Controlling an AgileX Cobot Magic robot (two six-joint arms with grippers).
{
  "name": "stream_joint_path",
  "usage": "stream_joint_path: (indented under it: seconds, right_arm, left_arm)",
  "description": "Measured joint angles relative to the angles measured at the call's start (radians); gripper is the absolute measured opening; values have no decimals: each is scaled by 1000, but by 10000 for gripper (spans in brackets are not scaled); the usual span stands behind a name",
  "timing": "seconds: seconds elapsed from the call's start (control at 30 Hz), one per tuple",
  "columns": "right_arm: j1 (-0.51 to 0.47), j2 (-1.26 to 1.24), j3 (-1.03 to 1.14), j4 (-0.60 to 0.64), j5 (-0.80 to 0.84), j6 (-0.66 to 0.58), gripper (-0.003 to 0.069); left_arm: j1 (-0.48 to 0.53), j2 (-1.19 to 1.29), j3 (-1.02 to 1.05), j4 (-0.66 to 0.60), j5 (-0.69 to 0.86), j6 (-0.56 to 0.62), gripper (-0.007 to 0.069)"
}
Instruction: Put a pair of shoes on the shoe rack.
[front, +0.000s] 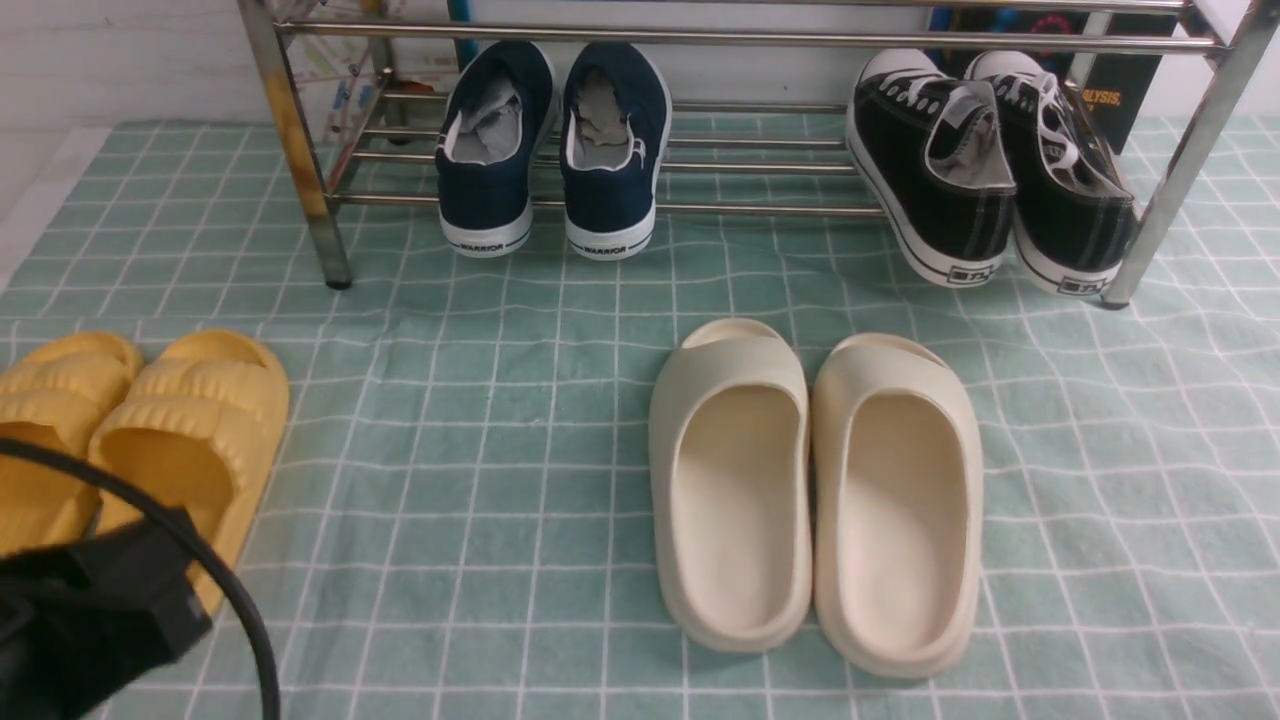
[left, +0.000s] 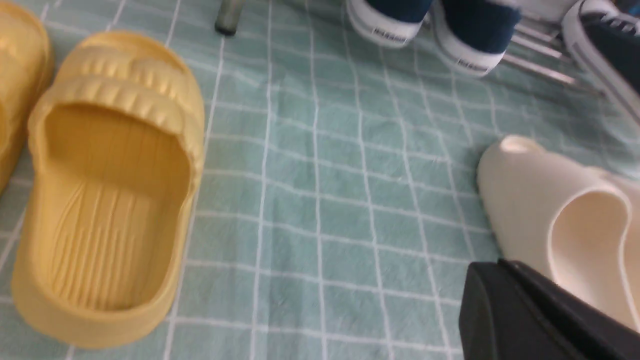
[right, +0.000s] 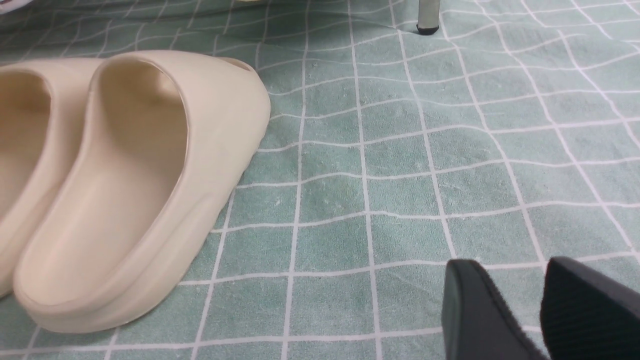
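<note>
Honestly, looks like the navy slip-ons (front: 610, 150) are already on the rack (front: 690, 209), so just back the left end effector (left: 515, 300) off slowly, clear of the slides. Its fingers are pressed together, empty, with the shoes well ahead and to its right. Right end effector (right: 520, 300): spread slightly, empty.

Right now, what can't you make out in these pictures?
- Far yellow slide: the front view's left edge cuts off part.
- Left arm: only a blurred piece shows in the front view; the edge crops the rest.
- Rack: its upper part runs past the front view's top edge.
- Book: black sneakers hide most of its cover, front view.
</note>
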Motion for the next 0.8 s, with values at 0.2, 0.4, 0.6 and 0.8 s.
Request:
stream_joint_path:
  seconds: [0.2,0.4,0.6,0.8]
  right_arm:
    - [0,0,0,0,0,0,239]
    - [0,0,0,0,0,0,239]
    - [0,0,0,0,0,0,239]
    - [0,0,0,0,0,0,239]
  left_arm:
    - [0,-14,43,19,-18,65,8]
    - [0,-220,81,65,-38,164,11]
    - [76,-461,215,40,-43,179,19]
    - [184,-509,331,-66,-25,267,29]
